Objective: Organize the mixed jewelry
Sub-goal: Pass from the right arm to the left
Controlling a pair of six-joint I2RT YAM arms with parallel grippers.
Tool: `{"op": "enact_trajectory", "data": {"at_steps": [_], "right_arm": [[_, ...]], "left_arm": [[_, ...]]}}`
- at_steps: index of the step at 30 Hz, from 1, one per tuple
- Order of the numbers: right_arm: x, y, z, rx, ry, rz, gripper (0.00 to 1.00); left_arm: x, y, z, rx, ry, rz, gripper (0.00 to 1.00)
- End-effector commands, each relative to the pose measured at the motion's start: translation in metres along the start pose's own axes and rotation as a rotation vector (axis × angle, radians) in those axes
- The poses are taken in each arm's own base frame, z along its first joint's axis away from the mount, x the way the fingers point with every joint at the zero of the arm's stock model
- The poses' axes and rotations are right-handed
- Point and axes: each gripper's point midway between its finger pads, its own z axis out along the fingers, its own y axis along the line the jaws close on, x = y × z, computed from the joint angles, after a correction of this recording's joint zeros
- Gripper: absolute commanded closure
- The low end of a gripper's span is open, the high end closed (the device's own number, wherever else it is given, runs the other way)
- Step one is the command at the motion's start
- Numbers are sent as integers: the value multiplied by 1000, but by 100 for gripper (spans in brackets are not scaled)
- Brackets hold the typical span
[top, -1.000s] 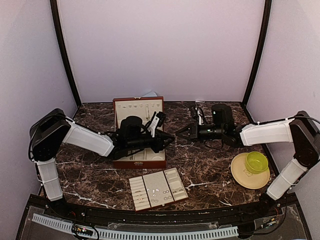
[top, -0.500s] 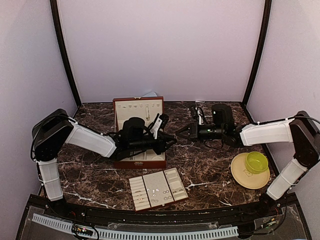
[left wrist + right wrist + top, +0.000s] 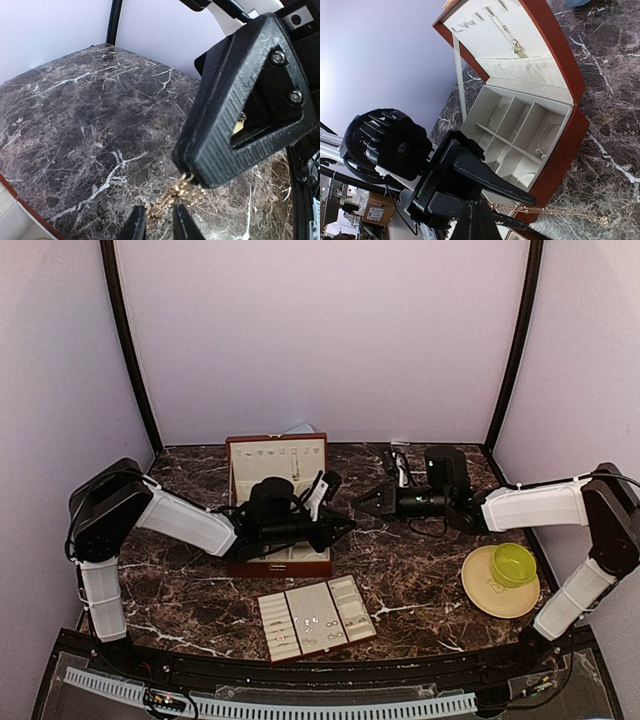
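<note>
Both arms are meeting above the marble table (image 3: pixel 200 590), just right of the red-brown box (image 3: pixel 278 565), passing a thin gold chain (image 3: pixel 545 211) between them. Right gripper (image 3: pixel 362 504) is clamping fully closed on one end of the chain; in its wrist view the chain is stretching out level over the marble. Left gripper (image 3: pixel 345 527) is narrowing around the bunched end (image 3: pixel 175 195) but whether it is gripping yet, cannot tell.

Doing it well probably means: left pinching firmly before right is letting go, keeping the chain taut, no tugging sideways.

Box is sitting open, cream compartments holding bangle-like loops (image 3: pixel 496 116), lid lining carrying a hanging necklace (image 3: pixel 512 40). Cream-lined tray (image 3: pixel 316 618) near the front edge is holding small rings and earrings (image 3: pixel 318 622) in its slots. Yellow plate (image 3: pixel 485 590) is carrying a green bowl (image 3: pixel 513 564), contents not visible.
</note>
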Motion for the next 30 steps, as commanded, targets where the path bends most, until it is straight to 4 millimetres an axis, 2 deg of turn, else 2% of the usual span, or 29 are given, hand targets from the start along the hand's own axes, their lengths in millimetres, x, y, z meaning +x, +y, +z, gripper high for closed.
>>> {"op": "enact_trajectory", "data": {"at_steps": [1, 9, 12, 30], "right_arm": [[-10, 15, -5, -36, -39, -28, 100], [-11, 15, -6, -34, -43, -30, 100], [-10, 14, -6, -30, -42, -27, 100], [-13, 11, -9, -8, -64, -30, 100]], "left_arm": [[-13, -7, 4, 24, -27, 28, 81], [-12, -6, 4, 15, -24, 31, 97], [-12, -5, 3, 13, -23, 33, 100], [-14, -10, -11, 10, -12, 57, 96]]}}
